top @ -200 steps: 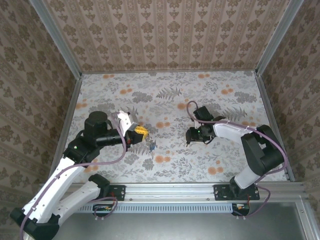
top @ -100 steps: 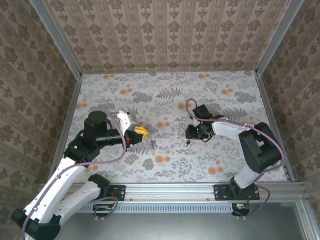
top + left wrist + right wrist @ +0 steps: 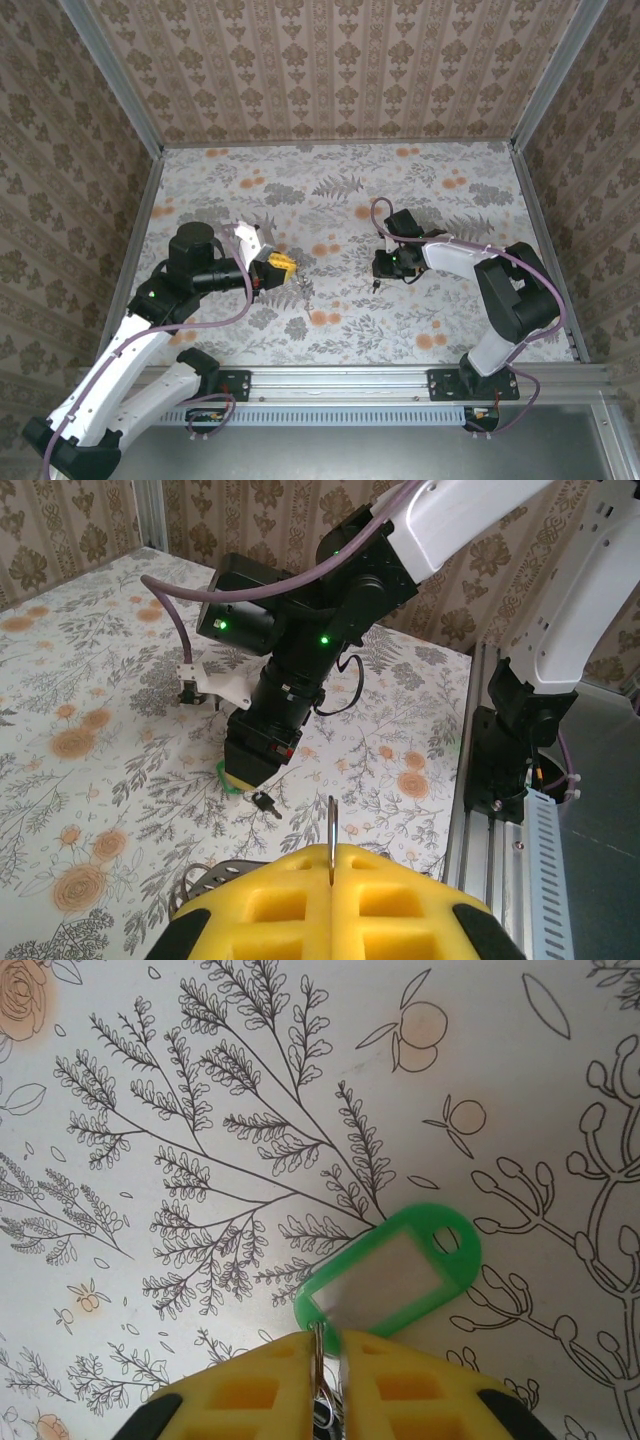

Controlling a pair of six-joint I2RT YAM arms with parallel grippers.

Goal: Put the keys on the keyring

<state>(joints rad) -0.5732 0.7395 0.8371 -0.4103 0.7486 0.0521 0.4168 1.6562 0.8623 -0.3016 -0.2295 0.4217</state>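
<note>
My left gripper is shut on the keyring, a thin grey loop that stands edge-on between the yellow pads. In the top view the left gripper hovers over the table, with small keys hanging just below it. My right gripper points down at the table. Its pads are nearly together on the small metal ring of a green tag. A black-headed key lies by the right gripper.
The flowered table has walls on three sides. A metal rail runs along its near edge, with the right arm's base on it. Some grey metal shows under my left pads; I cannot tell what it is.
The right gripper's jaws have narrowed around the tag's small ring, and it has shifted slightly left. The black-headed key still lies beside it. The left arm holds still.
</note>
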